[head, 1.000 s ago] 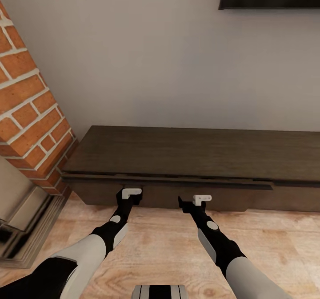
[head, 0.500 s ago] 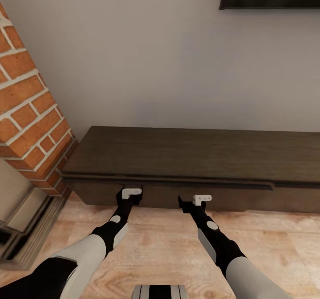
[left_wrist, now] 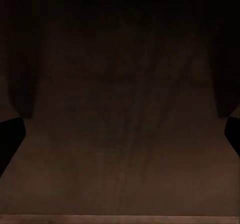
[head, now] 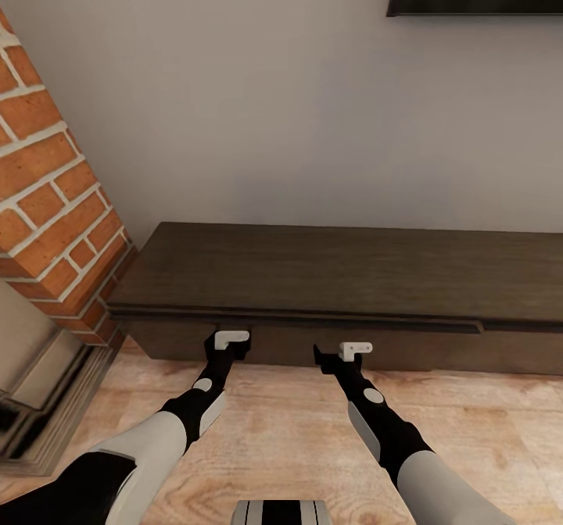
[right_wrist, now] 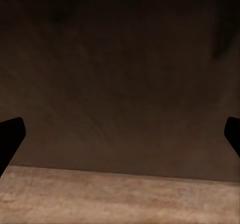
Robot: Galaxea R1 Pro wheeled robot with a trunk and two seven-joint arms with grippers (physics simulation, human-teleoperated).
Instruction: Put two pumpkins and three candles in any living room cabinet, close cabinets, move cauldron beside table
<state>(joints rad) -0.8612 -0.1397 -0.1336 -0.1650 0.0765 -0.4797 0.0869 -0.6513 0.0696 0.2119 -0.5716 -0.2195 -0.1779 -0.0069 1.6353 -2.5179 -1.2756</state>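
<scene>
Head view: both arms' fingers [head: 229, 343] [head: 353, 351], spread and empty, meet the cabinet [head: 344, 275] front.

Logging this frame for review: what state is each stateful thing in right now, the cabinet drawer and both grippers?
cabinet: upright against the wall, top bare.
upper drawer front: nearly flush, a thin dark seam along its top edge; fully shut or not, cannot tell.
left gripper: open, fingers wide apart, up against the cabinet front, holding nothing.
right gripper: open, fingers wide apart, up against the cabinet front, holding nothing.
</scene>
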